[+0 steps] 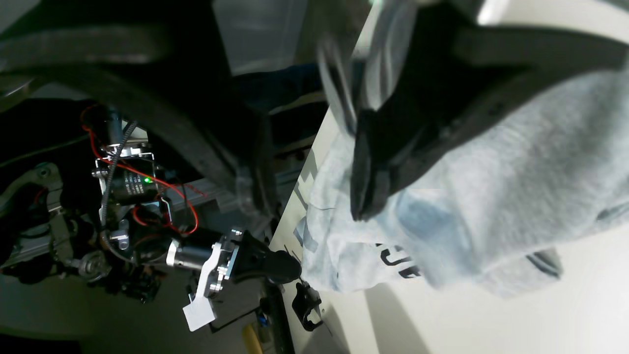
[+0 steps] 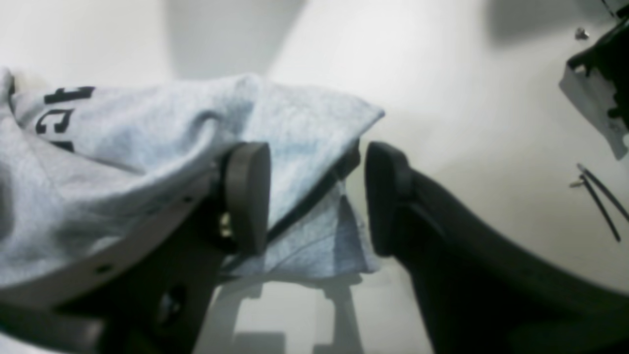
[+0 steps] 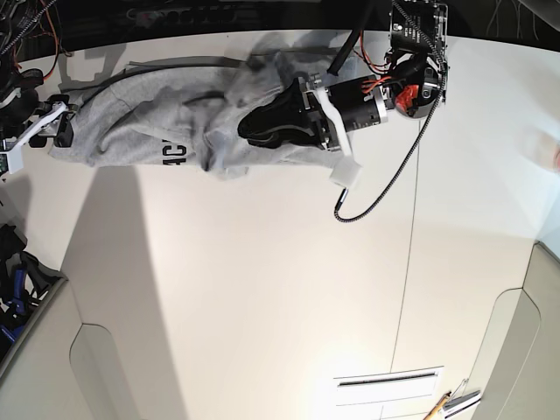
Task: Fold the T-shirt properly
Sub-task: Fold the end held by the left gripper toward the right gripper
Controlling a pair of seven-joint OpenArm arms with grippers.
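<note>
Heather-grey cotton T-shirt with black lettering (image 3: 149, 118) bunched on white surface (image 3: 280, 289). My left hand (image 1: 314, 162) apart over fabric; my right hand (image 2: 317, 196) apart, shirt corner between fingers.

The white table (image 3: 262, 297) lies bare across most of its near half and right side, giving a gripper open passage there. The far strip is blocked: the T-shirt (image 3: 131, 122) sprawls bunched along it from the left edge to the middle, the left gripper (image 3: 262, 125) hovers well above its right end, and a black cable (image 3: 385, 179) loops beside it.
</note>
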